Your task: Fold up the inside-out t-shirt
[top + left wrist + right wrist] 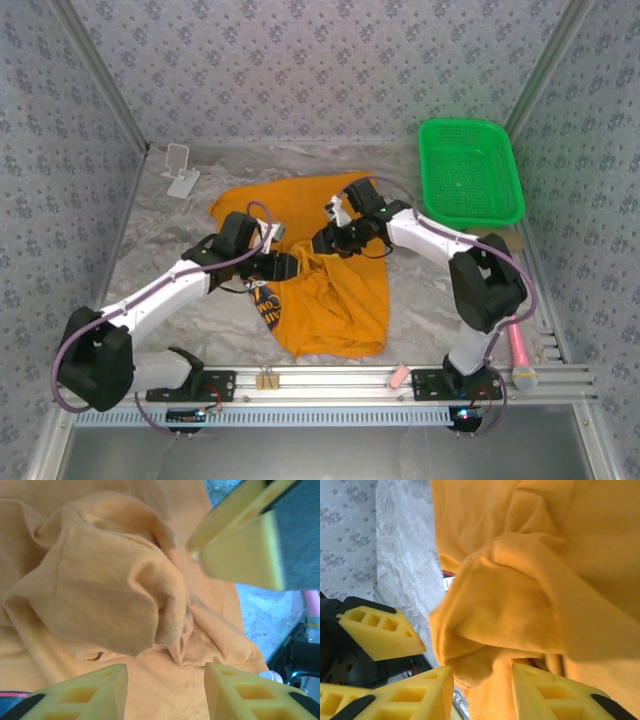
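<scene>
We see the orange t-shirt (345,300) lying rumpled mid-table (420,295), where both arms meet. Our left tool (166,675) gapes wide just before a raised fold. Our right tool (482,672) is wide too, with bunched cloth dipping between its fingers (555,695).

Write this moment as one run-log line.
t-shirt: crumpled on table | left gripper: open above it | right gripper: fabric between jaws, grip unclear

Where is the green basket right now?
In the top view, the green plastic mesh basket sits at the far right corner of the table, just beyond and to the right of the crumpled orange cotton t-shirt.
</scene>
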{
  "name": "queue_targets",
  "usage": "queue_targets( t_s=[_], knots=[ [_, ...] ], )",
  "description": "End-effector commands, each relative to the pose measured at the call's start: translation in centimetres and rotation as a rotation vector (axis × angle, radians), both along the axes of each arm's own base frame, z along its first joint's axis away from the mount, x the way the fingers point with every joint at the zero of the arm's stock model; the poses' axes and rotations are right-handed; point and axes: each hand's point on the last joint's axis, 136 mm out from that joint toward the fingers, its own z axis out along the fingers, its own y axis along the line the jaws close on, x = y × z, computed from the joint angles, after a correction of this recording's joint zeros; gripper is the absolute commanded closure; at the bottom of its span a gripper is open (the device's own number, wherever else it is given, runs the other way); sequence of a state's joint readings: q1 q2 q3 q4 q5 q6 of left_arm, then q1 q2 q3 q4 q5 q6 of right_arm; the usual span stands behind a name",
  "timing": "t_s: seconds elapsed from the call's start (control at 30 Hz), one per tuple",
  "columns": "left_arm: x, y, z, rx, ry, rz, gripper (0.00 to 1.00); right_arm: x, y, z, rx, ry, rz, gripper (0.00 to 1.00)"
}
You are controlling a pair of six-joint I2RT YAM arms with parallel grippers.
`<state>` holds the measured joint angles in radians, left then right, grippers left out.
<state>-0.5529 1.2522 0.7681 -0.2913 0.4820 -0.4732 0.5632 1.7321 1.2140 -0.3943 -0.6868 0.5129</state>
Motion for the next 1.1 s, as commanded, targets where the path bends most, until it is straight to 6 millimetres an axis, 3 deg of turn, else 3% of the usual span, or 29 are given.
queue_targets(
  t_s=[0.0,0.13,0.23,0.37,0.5,0.77,1.07],
  knots=[
    [0.5,-0.7,0.5,0.031,0.022,0.042,0.54,1.6,-2.2,2.1,-0.027,-0.171,-0.084,0.62],
    [0.6,-0.1,-1.2,0.171,0.11,0.144,0.52,2.4,-5.4,2.5,-0.163,-0.34,-0.147,0.61],
    [-0.2,-1.1,-0.8,0.247,0.104,0.149,0.51,2.8,-6.9,2.9,-0.206,-0.432,-0.193,0.6],
    [0.1,-0.8,0.2,0.401,0.026,0.217,0.48,3.0,-7.8,2.9,-0.226,-0.507,-0.216,0.58],
    [0.3,0.5,-0.4,0.579,0.014,0.268,0.47,3.1,-8.1,3.0,-0.235,-0.53,-0.214,0.57],
    [1.1,-2.7,-0.3,0.664,-0.039,0.253,0.49,3.4,-8.6,3.2,-0.263,-0.582,-0.213,0.57],
    [2.4,-3.9,-0.7,0.746,-0.073,0.275,0.64,3.3,-8.9,2.5,-0.262,-0.59,-0.201,0.6]
  ],
)
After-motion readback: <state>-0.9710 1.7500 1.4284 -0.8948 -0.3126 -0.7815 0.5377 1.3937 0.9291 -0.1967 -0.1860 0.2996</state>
